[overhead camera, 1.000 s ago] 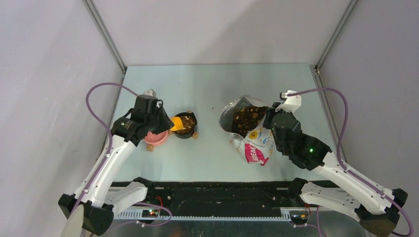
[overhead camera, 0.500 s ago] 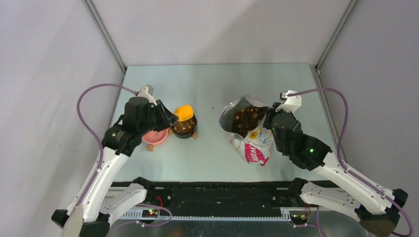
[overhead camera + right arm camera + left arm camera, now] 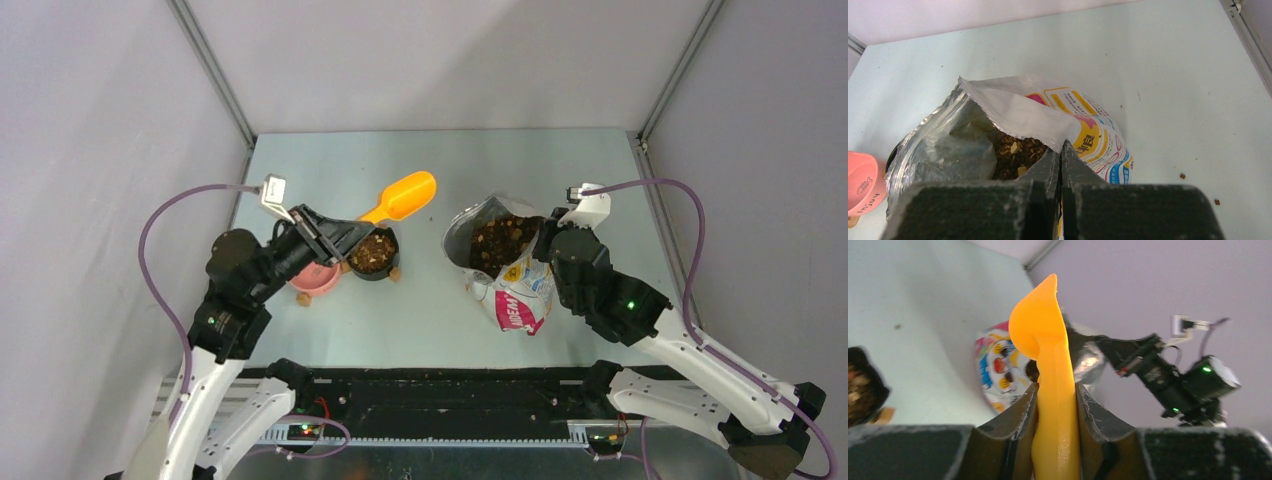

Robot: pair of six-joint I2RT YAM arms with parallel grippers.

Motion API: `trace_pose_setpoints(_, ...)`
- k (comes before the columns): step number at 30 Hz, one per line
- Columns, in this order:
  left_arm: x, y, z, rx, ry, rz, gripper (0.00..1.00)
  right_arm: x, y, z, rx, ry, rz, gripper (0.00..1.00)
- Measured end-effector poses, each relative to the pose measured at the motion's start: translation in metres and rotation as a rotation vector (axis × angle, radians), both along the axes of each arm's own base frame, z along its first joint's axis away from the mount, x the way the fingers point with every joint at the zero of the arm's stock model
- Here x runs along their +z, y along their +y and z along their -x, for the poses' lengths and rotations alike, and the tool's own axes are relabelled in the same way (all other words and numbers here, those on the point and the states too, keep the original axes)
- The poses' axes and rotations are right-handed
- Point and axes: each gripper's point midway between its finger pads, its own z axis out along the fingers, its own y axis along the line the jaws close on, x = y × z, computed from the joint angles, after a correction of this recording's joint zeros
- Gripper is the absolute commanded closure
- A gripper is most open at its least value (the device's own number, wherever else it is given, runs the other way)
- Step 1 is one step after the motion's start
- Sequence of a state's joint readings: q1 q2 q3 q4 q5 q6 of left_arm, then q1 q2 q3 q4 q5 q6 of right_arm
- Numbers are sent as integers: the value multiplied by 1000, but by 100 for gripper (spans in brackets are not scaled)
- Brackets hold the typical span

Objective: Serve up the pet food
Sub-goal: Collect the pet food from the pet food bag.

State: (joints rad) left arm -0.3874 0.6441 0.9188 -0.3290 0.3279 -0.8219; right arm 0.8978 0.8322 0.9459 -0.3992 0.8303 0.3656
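Observation:
Brown kibble pet food fills the black bowl (image 3: 373, 252) and lies inside the open printed bag (image 3: 497, 243); it also shows in the bag in the right wrist view (image 3: 1015, 155). My left gripper (image 3: 340, 237) is shut on the handle of the orange-yellow scoop (image 3: 402, 196), whose head is raised above the table between bowl and bag; the scoop stands upright in the left wrist view (image 3: 1048, 340). My right gripper (image 3: 1061, 150) is shut on the rim of the bag (image 3: 1028, 115), holding its mouth open.
A pink bowl (image 3: 316, 278) sits left of the black bowl, partly under my left arm. A few loose kibble bits lie on the table right of the bag (image 3: 1182, 175). Grey walls enclose the pale table (image 3: 430, 160).
My left arm has swung back and turned, lifting the scoop off the black bowl and pointing it up and right toward the bag. The right arm and the bag have not moved.

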Motion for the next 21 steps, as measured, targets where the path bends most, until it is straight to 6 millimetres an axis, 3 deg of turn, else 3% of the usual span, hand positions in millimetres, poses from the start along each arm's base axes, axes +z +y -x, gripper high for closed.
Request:
trace_pose_setpoints(3,16,-10,5,-69,-44,45,100,0,0,0,0,0,0,100)
trace_pose_setpoints(5,17,-22,2,-130,-22,56,100,0,0,0,0,0,0,100)
trace_pose_setpoints(9,-6,-47,-13,-239,118,40,100,0,0,0,0,0,0,100)
trace_pose_setpoints(11,-28,-58,-23,-262,221,9,100,0,0,0,0,0,0,100)
trace_pose_setpoints(14,-46,-73,-17,-322,313,-32,100,0,0,0,2,0,0,100)
trace_pose_setpoints(21,-42,-91,-8,-355,337,-129,100,0,1,0,2,0,1,100)
